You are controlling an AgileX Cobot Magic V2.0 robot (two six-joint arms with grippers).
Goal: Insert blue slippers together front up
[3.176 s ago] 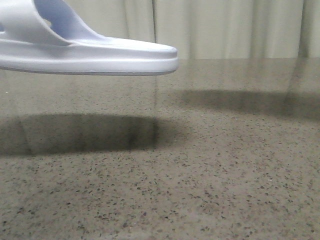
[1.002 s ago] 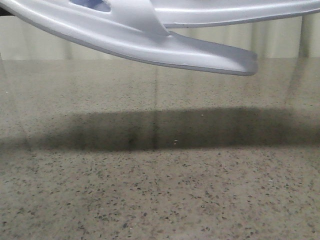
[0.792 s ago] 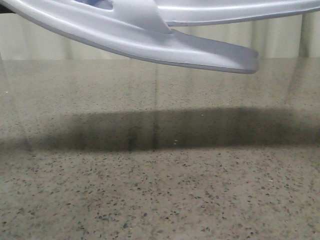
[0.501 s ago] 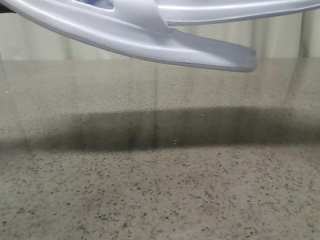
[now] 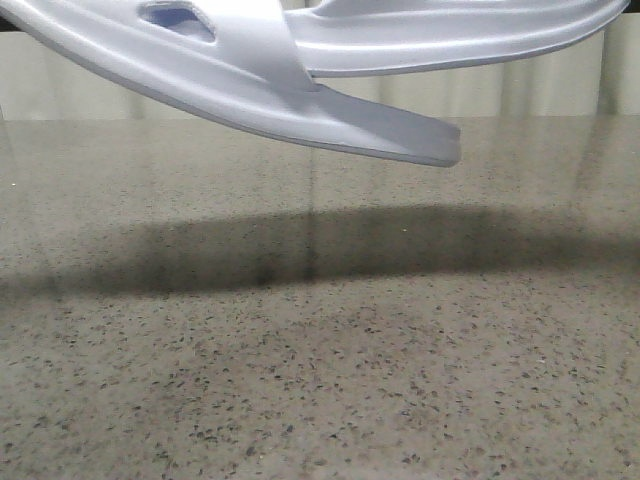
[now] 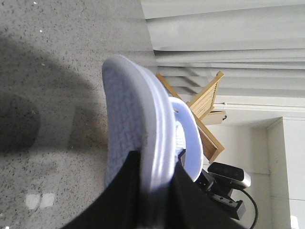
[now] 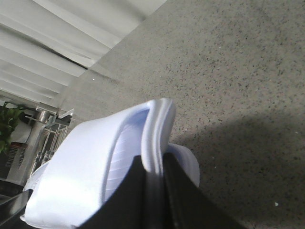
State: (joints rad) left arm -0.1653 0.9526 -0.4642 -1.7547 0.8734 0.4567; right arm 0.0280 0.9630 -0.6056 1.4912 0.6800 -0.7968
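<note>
The blue slippers [image 5: 300,90] hang in the air above the far half of the worktop [image 5: 320,380], one crossing the other; they look like light, springy foam, best pinched across the thick sole edge. That is where the left tool [image 6: 152,191] and right tool [image 7: 155,191] each clamp one. No containers show.

Low forward front view, close wrist views, shared slippers [image 5: 300,90]
</note>
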